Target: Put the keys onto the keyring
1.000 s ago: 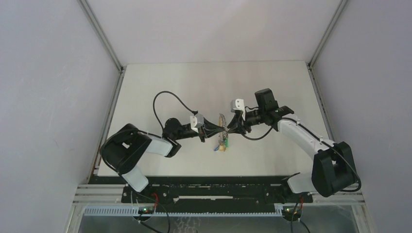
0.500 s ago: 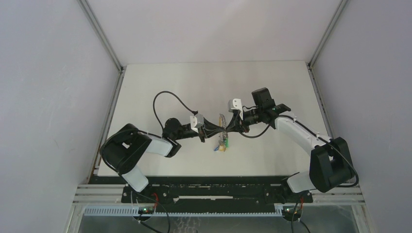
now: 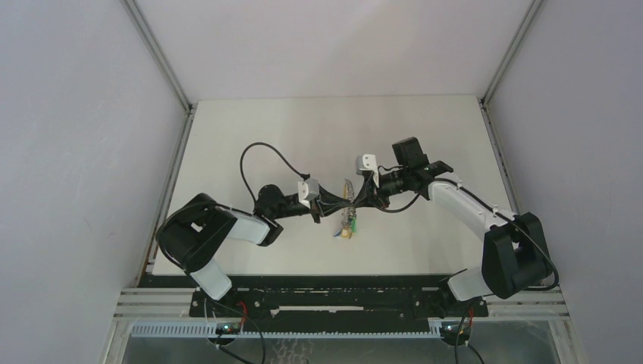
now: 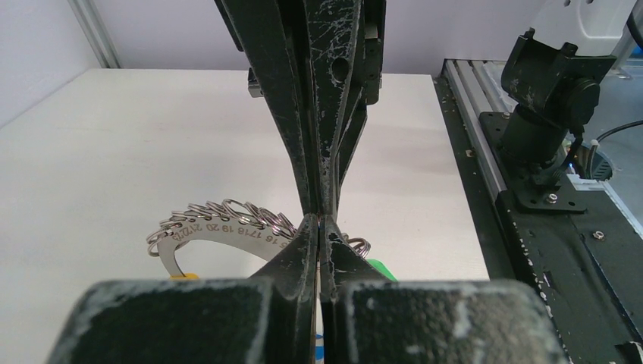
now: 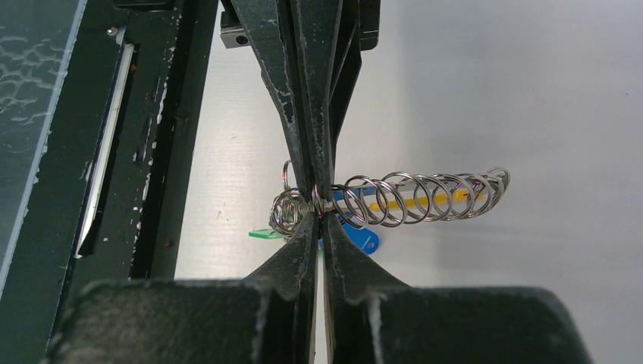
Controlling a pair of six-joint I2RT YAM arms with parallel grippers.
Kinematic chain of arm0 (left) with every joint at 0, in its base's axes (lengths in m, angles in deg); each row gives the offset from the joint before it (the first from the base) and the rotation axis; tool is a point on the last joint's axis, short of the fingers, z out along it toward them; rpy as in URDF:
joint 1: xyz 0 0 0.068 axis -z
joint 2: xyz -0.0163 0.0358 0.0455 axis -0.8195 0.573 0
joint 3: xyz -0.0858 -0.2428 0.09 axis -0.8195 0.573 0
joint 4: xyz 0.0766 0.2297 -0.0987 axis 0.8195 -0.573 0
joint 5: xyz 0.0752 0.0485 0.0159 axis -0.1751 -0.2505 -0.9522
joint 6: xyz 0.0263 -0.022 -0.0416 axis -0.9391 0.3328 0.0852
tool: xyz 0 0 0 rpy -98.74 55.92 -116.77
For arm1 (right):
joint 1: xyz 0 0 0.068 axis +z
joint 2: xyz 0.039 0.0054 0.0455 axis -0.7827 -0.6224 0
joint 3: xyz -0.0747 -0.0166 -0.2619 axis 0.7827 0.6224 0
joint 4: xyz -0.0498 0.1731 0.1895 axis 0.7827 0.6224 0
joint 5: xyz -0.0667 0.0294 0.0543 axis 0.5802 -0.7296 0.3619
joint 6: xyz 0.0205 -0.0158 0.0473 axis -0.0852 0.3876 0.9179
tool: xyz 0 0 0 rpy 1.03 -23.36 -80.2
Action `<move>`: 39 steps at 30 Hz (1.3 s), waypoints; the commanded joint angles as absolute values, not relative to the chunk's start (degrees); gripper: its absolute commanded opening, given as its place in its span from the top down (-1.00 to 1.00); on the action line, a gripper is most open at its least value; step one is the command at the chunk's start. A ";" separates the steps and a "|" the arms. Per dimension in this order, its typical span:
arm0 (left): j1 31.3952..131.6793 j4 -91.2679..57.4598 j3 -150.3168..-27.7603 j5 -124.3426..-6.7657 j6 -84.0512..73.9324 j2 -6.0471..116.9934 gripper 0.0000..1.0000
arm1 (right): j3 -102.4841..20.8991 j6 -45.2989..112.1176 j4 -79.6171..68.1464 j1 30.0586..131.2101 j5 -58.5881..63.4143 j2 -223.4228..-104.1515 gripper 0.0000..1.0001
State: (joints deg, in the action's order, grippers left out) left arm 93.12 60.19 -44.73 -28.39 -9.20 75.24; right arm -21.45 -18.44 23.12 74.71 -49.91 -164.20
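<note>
My left gripper (image 4: 319,224) is fully closed. Its two scuffed black fingers press together on the keyring (image 4: 227,232), a curved silvery metal strip stamped with numbers and edged with a row of small wire rings. My right gripper (image 5: 317,206) is closed just as tightly, its fingertips pinching into the same row of rings near one end.

Seen from above, my two arms reach in from the left and right and the grippers meet almost tip to tip. The keyring is held between them over the middle of the white table (image 3: 303,129).

A yellow-orange curved band (image 5: 425,201) runs along behind the wire rings. A blue plastic tag (image 5: 362,240) and a green plastic tag (image 5: 265,233) hang from the bunch, just beside my right fingertips. A black mounting rail (image 5: 152,152) runs along the table's near edge.
</note>
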 commanded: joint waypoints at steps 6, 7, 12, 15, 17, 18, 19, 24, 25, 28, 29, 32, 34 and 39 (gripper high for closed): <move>93.27 65.30 -43.33 -29.32 -9.87 70.74 1.00 | -23.25 -19.28 25.45 74.49 -48.38 -166.75 1.00; 93.27 65.33 -43.26 -29.34 -9.96 70.69 0.99 | -23.30 -19.23 25.60 74.37 -48.34 -166.98 1.00; 93.27 65.28 -43.25 -29.39 -9.96 70.62 1.00 | -23.25 -19.24 25.37 74.25 -48.11 -167.32 1.00; 93.27 65.28 -43.28 -29.39 -9.96 70.51 1.00 | -23.25 -18.76 24.45 74.34 -48.52 -167.49 1.00; 93.27 65.24 -43.29 -29.35 -9.96 70.51 1.00 | -23.25 -18.13 23.53 74.88 -48.30 -167.64 1.00; 93.27 65.27 -43.30 -29.34 -9.96 70.55 0.99 | -23.25 -17.94 23.14 75.27 -47.98 -167.72 1.00; 93.27 65.28 -43.26 -29.42 -9.88 70.51 0.99 | -23.25 -17.69 22.93 75.59 -47.67 -167.83 1.00; 93.27 65.29 -43.09 -29.82 -10.10 70.66 0.99 | -21.50 -16.92 20.58 74.21 -49.08 -165.20 0.82; 93.27 65.28 -43.08 -29.86 -10.13 70.72 1.00 | -20.57 -16.45 19.40 73.71 -49.06 -163.24 0.76; 93.27 65.28 -43.23 -30.02 -10.05 71.06 0.99 | -18.23 -15.66 16.88 72.61 -48.69 -158.96 0.68; 93.27 65.30 -43.27 -30.04 -10.06 71.07 1.00 | -17.47 -15.39 15.84 72.38 -49.14 -157.76 0.67; 93.23 65.31 -43.35 -30.17 -9.96 71.09 1.00 | -15.53 -15.27 12.59 71.84 -53.13 -155.39 0.66; 93.27 65.30 -43.29 -30.30 -9.92 71.03 1.00 | -14.49 -14.78 10.15 71.90 -56.11 -154.89 0.64; 93.27 65.28 -43.23 -30.41 -9.89 70.88 1.00 | -13.78 -13.13 6.11 72.83 -57.11 -155.83 0.62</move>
